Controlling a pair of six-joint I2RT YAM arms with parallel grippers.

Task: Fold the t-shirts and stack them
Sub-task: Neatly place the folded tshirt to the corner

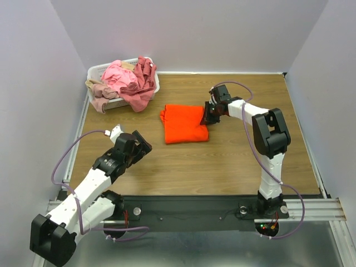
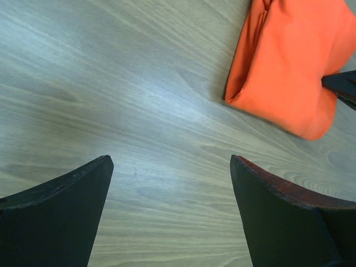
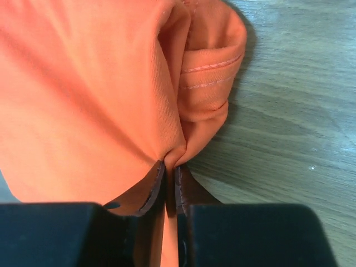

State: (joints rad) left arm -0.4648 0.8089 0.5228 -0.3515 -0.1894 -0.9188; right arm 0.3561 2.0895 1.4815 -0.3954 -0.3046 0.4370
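Observation:
A folded bright orange t-shirt (image 1: 183, 123) lies mid-table; it fills the right wrist view (image 3: 83, 89) and shows at the top right of the left wrist view (image 2: 289, 61). My right gripper (image 1: 209, 114) sits at the shirt's right edge, shut on a pinch of its orange cloth (image 3: 170, 166). The left gripper (image 1: 142, 146) hovers open over bare wood at the near left, nothing between its fingers (image 2: 169, 167). Pink, rose-maroon and beige t-shirts (image 1: 129, 80) are heaped in the basket.
The white lattice basket (image 1: 95, 71) stands at the back left corner, with cloth hanging over its front rim. White walls enclose the table on three sides. A metal rail (image 1: 194, 206) with the arm bases runs along the near edge.

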